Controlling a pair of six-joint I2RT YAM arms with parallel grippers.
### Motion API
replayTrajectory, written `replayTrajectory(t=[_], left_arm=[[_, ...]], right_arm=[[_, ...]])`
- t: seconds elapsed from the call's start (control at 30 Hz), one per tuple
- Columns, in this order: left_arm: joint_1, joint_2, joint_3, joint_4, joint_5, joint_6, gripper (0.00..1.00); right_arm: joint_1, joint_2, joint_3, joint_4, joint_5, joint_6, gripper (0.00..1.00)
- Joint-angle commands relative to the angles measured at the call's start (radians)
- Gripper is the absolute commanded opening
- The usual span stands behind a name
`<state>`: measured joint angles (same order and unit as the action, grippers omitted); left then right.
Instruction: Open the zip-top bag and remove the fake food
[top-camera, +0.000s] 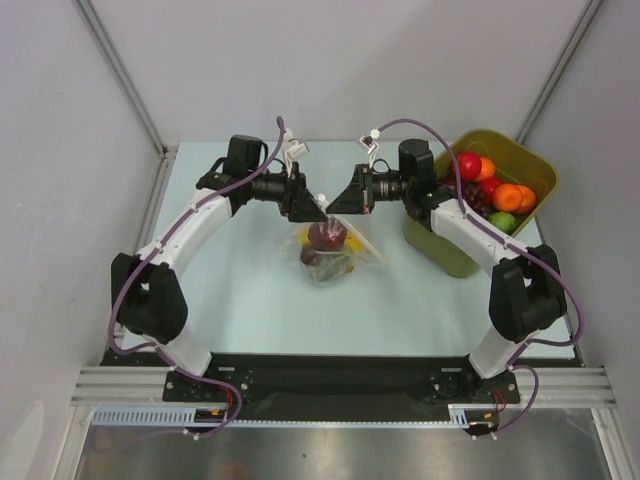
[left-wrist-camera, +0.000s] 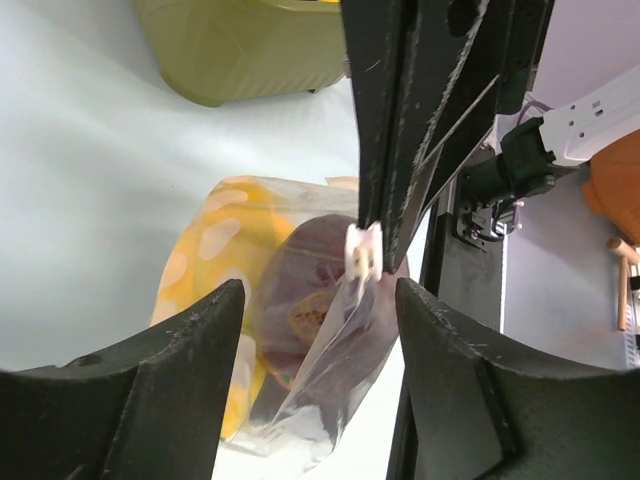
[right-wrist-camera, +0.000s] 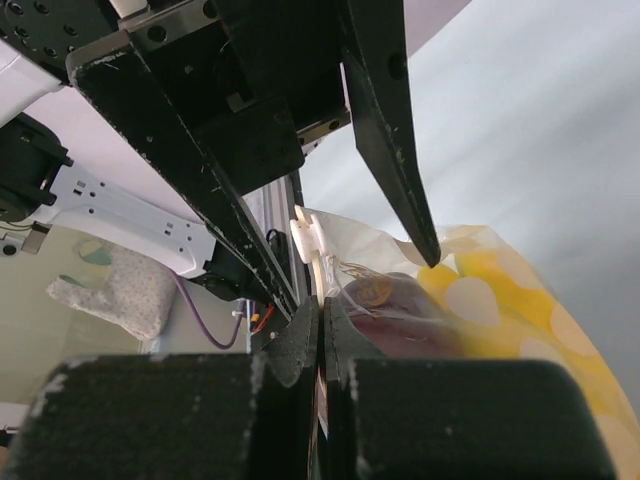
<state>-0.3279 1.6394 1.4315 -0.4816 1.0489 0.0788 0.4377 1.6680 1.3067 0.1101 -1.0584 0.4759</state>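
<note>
Pinching the zip-top bag (top-camera: 336, 250), right jaws meet — green tub (top-camera: 445, 252) nearby.

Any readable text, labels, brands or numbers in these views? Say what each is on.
None readable in any view.
zip-top bag: yellow patch with white dots, no lettering.
olive tub: no label showing.
white power strip: any marking too blurred to read.

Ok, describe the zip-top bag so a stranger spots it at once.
On the pale table, at its middle, the right claw pinches the zip-top bag. It alone is clear crinkly plastic, dark fruit showing through, unlike the opaque olive tub.
</note>
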Motion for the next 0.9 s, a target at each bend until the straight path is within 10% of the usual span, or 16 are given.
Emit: replayTrajectory(t=[0.0, 0.23, 0.43, 0.87], left_arm=[[-0.014, -0.036, -0.014, 0.067, 0.02, 0.001, 0.65], [-0.022, -0.027, -0.013, 0.058, 0.051, 0.007, 0.01], [-0.028, -0.027, -0.013, 0.054, 0.076, 0.015, 0.0], [-0.057, -0.024, -0.003, 0.017, 0.088, 0.041, 0.0]], right_arm=[[0.009, -0.037, 0.019, 0.036, -0.014, 0.003, 0.0], [0.001, -0.05, 0.065, -0.069, 0.006, -0.046, 0.11], [-0.025, -0.054, 0.1, -0.099, 0.028, -0.074, 0.5], [-0.005, 0.018, 0.18, -0.139, 0.028, -0.105, 0.55]])
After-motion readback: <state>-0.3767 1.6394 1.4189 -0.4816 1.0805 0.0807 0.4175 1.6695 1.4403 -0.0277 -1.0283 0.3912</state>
